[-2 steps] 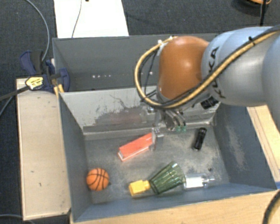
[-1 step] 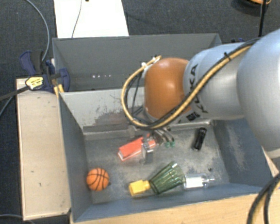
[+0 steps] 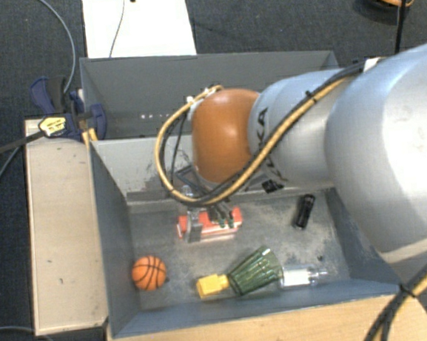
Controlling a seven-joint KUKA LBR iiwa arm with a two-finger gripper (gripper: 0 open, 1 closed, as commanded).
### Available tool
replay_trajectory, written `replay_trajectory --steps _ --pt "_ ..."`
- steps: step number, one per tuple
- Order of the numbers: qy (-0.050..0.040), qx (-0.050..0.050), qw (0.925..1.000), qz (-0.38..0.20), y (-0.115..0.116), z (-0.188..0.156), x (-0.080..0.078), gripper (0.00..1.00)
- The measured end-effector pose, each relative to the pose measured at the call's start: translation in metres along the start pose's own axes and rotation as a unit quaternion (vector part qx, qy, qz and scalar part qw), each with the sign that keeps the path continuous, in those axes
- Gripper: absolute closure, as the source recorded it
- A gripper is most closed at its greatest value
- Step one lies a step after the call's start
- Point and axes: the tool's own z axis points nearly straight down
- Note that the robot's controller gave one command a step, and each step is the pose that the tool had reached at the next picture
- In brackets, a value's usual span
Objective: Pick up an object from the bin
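- Your gripper is low over the middle of the bin, right on a flat orange-red and white thing lying on the floor there.
- Honestly can't tell if the claw is open or clamped; the orange wrist cover hides most of it.
- A mini basketball sits front-left, well apart.
- A yellow block and a green ribbed piece lie along the front wall, and a small black piece lies off to the right.

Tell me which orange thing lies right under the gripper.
The flat orange-red piece, directly beneath the gripper. The other orange thing, the basketball, sits apart toward the view's lower left.
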Motion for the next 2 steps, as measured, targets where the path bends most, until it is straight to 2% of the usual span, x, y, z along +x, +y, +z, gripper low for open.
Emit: replay_trajectory --steps 1,2 --pt "0.0 0.0 1.0 0.0 0.0 0.0 0.0 1.0" --pt "-0.0022 0.0 0.9999 -0.017 0.005 -0.164 -0.003 1.0"
